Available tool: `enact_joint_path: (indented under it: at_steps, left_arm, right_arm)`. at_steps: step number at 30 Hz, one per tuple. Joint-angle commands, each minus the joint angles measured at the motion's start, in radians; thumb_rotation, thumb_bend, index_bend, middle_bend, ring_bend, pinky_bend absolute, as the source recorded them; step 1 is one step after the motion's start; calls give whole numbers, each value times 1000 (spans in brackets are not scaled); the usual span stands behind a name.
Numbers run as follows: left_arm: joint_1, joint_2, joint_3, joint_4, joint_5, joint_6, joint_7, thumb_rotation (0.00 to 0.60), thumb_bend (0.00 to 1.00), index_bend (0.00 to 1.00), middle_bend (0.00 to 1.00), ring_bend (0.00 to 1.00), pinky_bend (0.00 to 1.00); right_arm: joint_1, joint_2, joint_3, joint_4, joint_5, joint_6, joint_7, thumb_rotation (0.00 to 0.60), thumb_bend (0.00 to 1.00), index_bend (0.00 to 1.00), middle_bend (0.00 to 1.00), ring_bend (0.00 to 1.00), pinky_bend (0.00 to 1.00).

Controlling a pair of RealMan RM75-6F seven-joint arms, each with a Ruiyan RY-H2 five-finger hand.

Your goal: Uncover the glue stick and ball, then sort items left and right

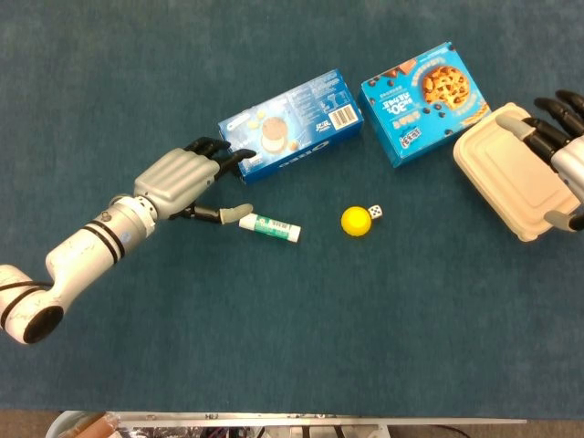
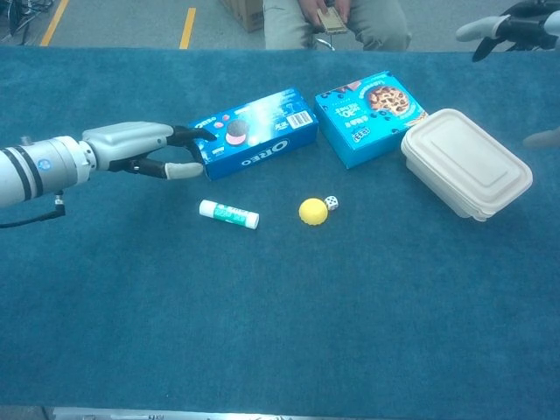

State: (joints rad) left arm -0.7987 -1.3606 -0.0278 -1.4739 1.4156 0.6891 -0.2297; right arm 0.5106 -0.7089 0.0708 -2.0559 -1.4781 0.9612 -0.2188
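A white and green glue stick (image 1: 269,226) (image 2: 228,213) lies on the blue cloth near the middle. A yellow ball (image 1: 355,221) (image 2: 312,211) sits to its right with a small die (image 1: 376,212) (image 2: 332,203) beside it. My left hand (image 1: 187,184) (image 2: 144,150) hovers just left of the glue stick, fingers spread, thumb tip close to the stick's left end, holding nothing. My right hand (image 1: 563,144) (image 2: 512,24) is open above the right side of the white lidded container (image 1: 506,173) (image 2: 464,163).
A blue Oreo box (image 1: 290,125) (image 2: 252,131) lies behind the glue stick, close to my left hand's fingertips. A blue cookie box (image 1: 425,101) (image 2: 367,115) lies to its right, beside the container. A person (image 2: 337,19) sits past the table's far edge.
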Motion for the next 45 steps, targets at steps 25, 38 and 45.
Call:
enact_joint_path:
  at_steps: [25,38,45]
  left_arm:
    - [-62,36,-79,86,-168,-78,42,80,193,222,144,38,44]
    - [-98,-12,-64,142,-305,-204,91,79,193,219,202,128,64]
    - [-93,12,-63,53,-287,-187,102,78,192,219,226,137,67]
  right_arm:
    - [-9,5,6,2,-3,1,12,600,0,87,241,88,83]
    - [-13,3,7,7,-1,1,16,600,0,87,240,88,84]
    - [-17,5,6,5,-8,5,18,600,0,87,241,88,84]
